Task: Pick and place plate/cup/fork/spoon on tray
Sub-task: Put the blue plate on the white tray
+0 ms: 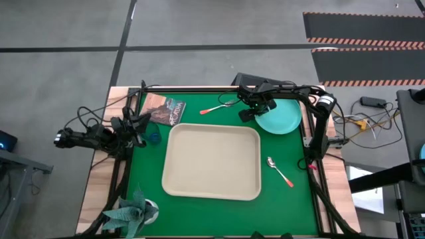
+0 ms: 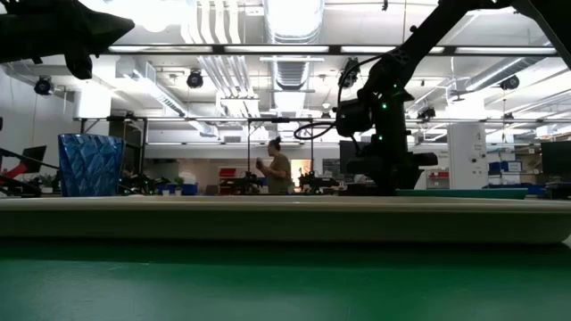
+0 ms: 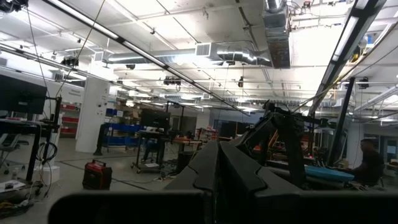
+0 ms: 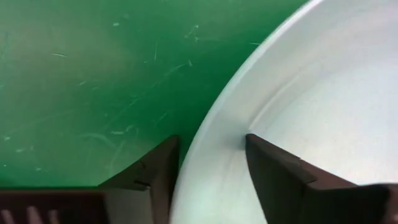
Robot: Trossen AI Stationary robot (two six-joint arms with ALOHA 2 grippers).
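The turquoise plate lies flat on the green mat at the far right. My right gripper is open at the plate's left rim, one finger over the mat and one over the plate. The beige tray lies mid-table. The fork lies beyond the tray, and the spoon lies to its right. The blue cup stands left of the tray and also shows in the low view. My left gripper is shut and empty near the cup, pointing level. My right gripper comes from above, pointing down, with the plate's left rim between its two open fingers. One finger is outside over the mat and one is inside the plate. I cannot tell whether either finger touches the plate, which lies flat on the mat.
A printed booklet lies at the far left of the mat. A grey-green crumpled thing sits at the near left corner. The right arm stands over the far side. A person stands in the room behind.
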